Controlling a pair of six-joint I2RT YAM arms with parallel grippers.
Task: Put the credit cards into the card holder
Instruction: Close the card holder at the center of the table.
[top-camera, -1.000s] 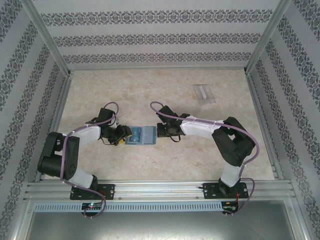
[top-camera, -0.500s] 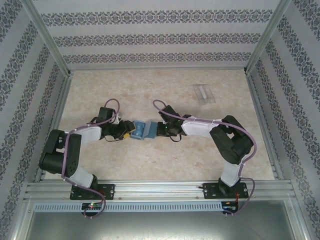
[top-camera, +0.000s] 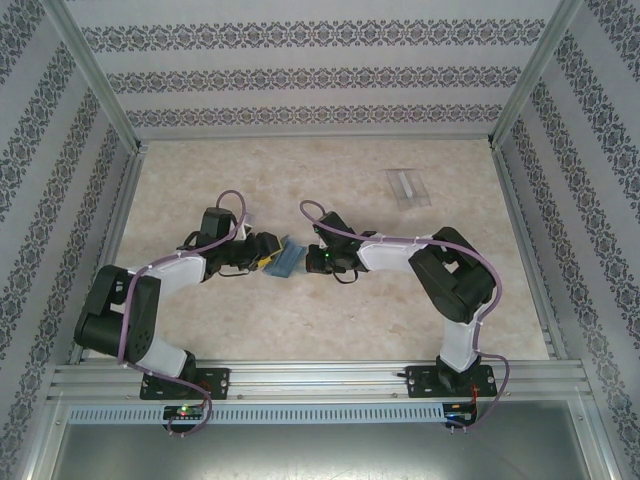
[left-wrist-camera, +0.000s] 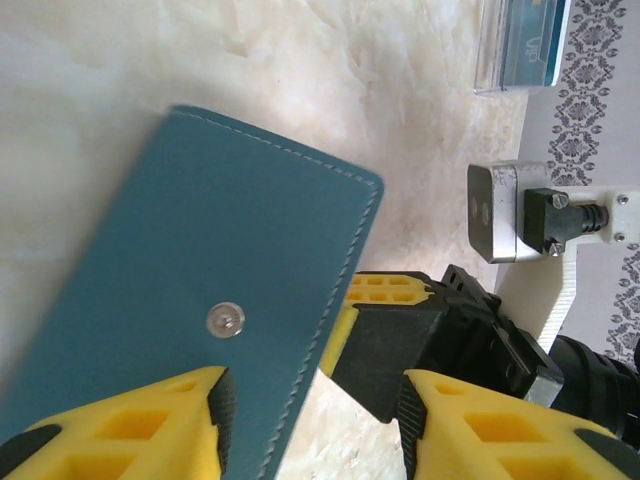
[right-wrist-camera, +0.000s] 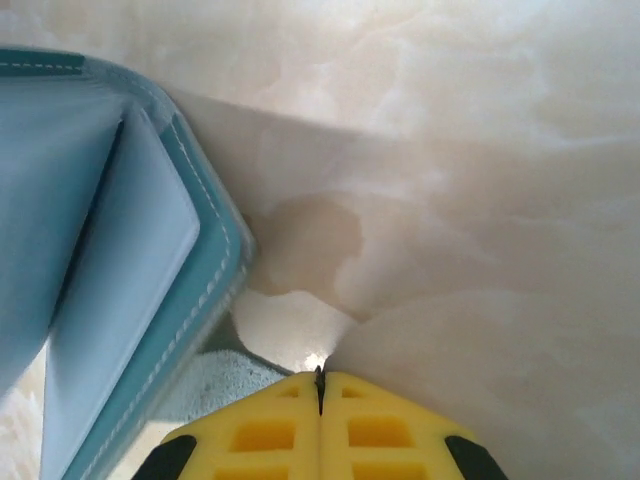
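We log: right gripper (right-wrist-camera: 319, 380) fingers pressed together | card holder (right-wrist-camera: 100, 200) just left of fingertips, pale pockets showing | marbled table (right-wrist-camera: 450, 150) ahead

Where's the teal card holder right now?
In the top view, the flat teal-blue folding card holder sits mid-table, tilted, between the left claw and right claw.

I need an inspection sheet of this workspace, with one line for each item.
Surface: pale marbled table, no spills seen.
Job's things: teal card holder, partly open, tilted between both tools.
Clutter: clear box at the far right, something blue inside.
Tools: left tool open beside the holder; right tool shut.
Cables: purple cables run along both arms.
Surroundings: patterned walls, metal frame.
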